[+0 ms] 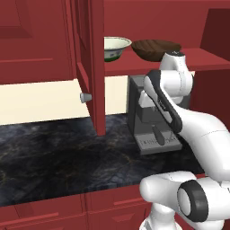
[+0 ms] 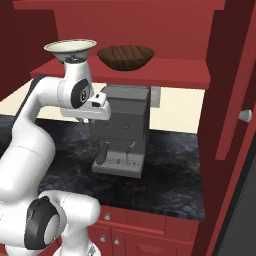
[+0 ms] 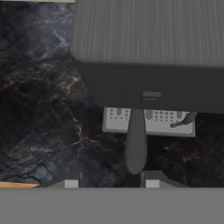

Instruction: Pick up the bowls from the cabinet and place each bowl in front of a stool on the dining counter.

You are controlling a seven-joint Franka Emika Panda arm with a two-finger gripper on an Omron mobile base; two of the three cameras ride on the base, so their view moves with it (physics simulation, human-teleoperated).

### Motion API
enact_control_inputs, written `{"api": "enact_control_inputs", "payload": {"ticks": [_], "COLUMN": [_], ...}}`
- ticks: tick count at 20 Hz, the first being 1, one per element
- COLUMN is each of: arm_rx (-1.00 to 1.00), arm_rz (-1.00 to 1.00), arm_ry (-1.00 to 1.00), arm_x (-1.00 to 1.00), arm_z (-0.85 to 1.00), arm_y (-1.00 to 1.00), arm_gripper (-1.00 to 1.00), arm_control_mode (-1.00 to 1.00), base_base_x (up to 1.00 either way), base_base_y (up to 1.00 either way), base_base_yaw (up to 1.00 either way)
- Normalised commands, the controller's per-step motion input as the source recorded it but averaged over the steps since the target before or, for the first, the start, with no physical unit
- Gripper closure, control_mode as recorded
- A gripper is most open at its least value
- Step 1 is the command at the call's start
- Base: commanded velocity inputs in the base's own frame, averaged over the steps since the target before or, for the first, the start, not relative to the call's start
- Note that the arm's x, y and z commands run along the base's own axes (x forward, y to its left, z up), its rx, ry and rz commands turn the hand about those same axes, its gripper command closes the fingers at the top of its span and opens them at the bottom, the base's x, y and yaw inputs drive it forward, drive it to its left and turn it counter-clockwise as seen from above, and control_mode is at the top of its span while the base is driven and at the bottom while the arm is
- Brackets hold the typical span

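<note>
The cabinet stands open, its door swung out with a grey knob. On its red shelf sit two bowls side by side: the cream bowl with a green pattern and the wide dark wood-grain bowl. My arm is raised in front of the shelf, with its wrist just below the bowls. My gripper points down at the coffee machine. Its two tips stand apart with nothing between them.
A grey coffee machine stands on the black marbled wall counter, directly under the shelf. Its handle sticks out toward the gripper. Red drawers run below. The open door also bounds the right side.
</note>
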Motion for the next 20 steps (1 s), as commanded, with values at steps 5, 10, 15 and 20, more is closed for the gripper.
{"api": "enact_control_inputs", "payload": {"ticks": [5,10,15,20], "arm_rx": [-0.13,-0.27,-0.21,-0.2], "arm_rz": [0.03,0.2,0.15,0.03], "arm_ry": [-0.05,-0.38,-0.15,-0.04], "arm_x": [-0.07,-0.25,-0.11,0.06], "arm_z": [-0.1,0.28,0.91,0.9], "arm_y": [-0.01,-0.01,-0.02,-0.12], "arm_gripper": [-1.0,-1.0,-1.0,-1.0], "arm_control_mode": [-1.0,-1.0,-1.0,-1.0], "base_base_x": [0.0,0.0,0.0,0.0], "base_base_y": [0.0,0.0,0.0,0.0], "base_base_yaw": [0.0,0.0,0.0,0.0]}}
